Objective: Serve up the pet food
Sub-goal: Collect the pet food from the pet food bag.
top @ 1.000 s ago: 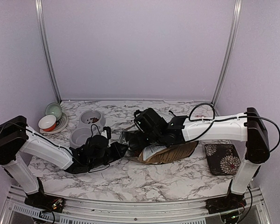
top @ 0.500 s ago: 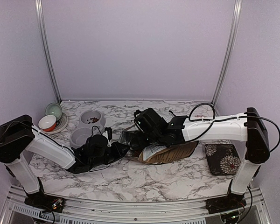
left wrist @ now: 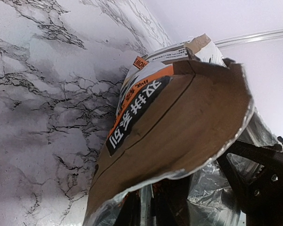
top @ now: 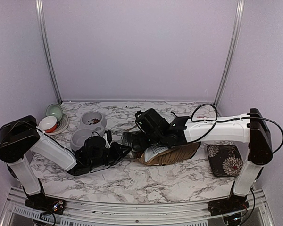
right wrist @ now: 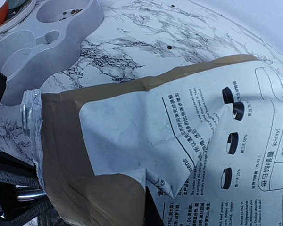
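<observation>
The brown-and-white dog-food bag point(top: 175, 154) lies on its side at the table's middle, its foil-lined mouth facing left. My right gripper point(top: 145, 140) is shut on the bag's upper wall near the mouth; in the right wrist view the printed label point(right wrist: 132, 127) crumples at my gripper point(right wrist: 153, 200). My left gripper point(top: 124, 149) reaches into the bag's mouth. In the left wrist view the bag point(left wrist: 179, 122) covers my gripper point(left wrist: 155, 209), so its jaws do not show clearly. A few pet food pellets point(top: 93, 121) lie in the far bowl, also seen from the right wrist point(right wrist: 68, 12).
A grey double-bowl feeder point(top: 80, 136) stands left of the bag, its rim showing in the right wrist view point(right wrist: 87, 26). A red bowl point(top: 48, 125) and a green cup point(top: 54, 111) sit on a plate at far left. A patterned pad point(top: 224, 159) lies right. Stray pellets point(right wrist: 169, 47) dot the table.
My left gripper has turned a little, staying at the bag's mouth. The right arm and the bag have stayed put.
</observation>
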You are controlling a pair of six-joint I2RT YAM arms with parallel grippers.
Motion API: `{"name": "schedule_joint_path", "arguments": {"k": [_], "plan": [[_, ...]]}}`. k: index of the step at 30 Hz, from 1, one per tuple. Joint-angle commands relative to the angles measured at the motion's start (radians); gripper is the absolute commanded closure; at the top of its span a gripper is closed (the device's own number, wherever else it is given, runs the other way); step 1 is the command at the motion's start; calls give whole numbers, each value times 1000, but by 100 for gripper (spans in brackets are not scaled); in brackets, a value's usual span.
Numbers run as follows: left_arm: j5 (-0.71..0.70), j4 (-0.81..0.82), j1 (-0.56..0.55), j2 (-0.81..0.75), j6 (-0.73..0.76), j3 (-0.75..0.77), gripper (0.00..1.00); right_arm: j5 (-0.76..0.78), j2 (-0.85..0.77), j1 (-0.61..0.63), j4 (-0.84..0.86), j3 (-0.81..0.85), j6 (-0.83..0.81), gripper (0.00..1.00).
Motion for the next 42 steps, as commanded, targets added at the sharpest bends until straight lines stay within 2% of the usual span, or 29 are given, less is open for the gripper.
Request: {"name": "schedule_joint_path", "arguments": {"k": [1,21,42], "plan": [[48,133,14,26,-84,-31,100,35,-12,-6,-15,49,5,100],[113,275,30,47,-230,-52,100,44,-27,-2,-23,39,14,100],[75,298,39,-16,-226,-127,100,65,-42,7,-43,64,3,100]]}}
